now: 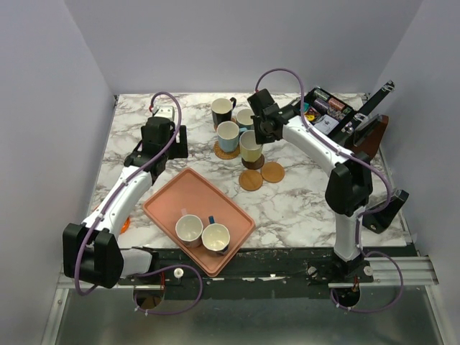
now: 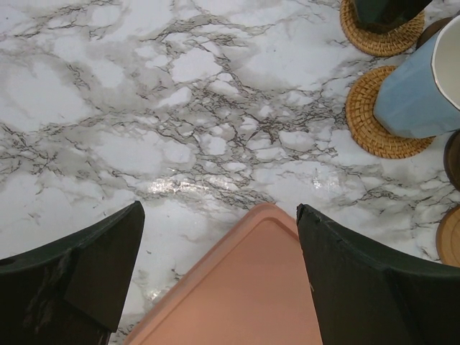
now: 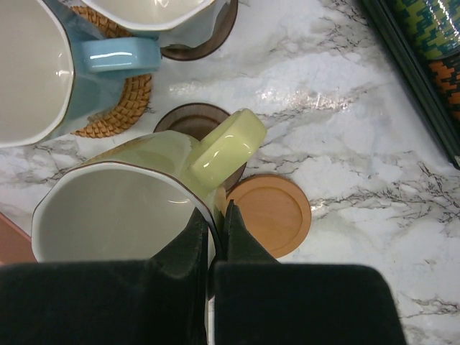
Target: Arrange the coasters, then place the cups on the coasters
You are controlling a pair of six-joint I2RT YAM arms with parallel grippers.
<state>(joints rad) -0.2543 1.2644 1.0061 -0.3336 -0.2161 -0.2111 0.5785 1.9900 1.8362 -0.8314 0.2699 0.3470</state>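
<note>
Right fingers point(image 3: 188, 248) on yellowish cup point(image 3: 108, 212) rim

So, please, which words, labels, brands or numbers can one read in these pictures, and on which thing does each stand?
No text can be read in any view.
In the black box, the contents carry coloured printing, too small and blurred to read.
On the yellow-green cup, the light blue cup, the coasters and the pink tray, no writing shows.
</note>
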